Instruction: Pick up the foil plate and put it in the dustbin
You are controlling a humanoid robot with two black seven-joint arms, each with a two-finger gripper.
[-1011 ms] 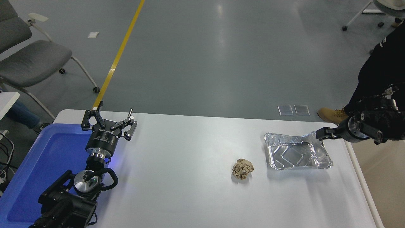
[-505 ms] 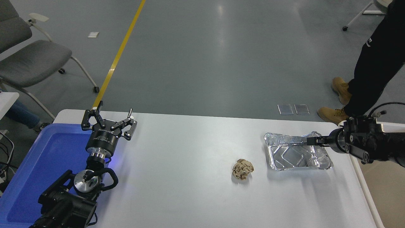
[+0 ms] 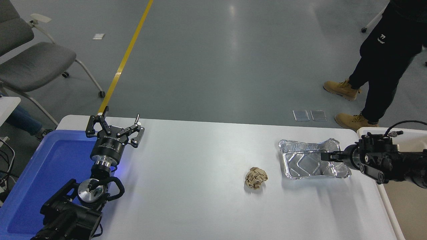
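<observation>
The foil plate (image 3: 305, 162) lies shiny and open side up on the white table (image 3: 200, 186) at the right; its far right corner is bent upward. My right gripper (image 3: 326, 156) comes in from the right edge and sits low over the plate's right end, at its rim. It is seen side-on, and I cannot tell whether it is open or shut. The beige dustbin (image 3: 407, 213) stands off the table's right edge, partly hidden behind my right arm. My left gripper (image 3: 116, 122) is open and empty, parked at the lower left.
A crumpled brown paper ball (image 3: 256, 178) lies left of the plate. A flat blue tray (image 3: 40, 176) sits at the table's left end under my left arm. A person in black trousers and tan boots (image 3: 383, 56) stands beyond the far right corner. A grey chair (image 3: 33, 63) stands at the upper left.
My right gripper has come down and nearer along the plate's right end. The plate has not moved. The person has shifted to the left, and my right arm's move uncovers the dustbin's far rim.
</observation>
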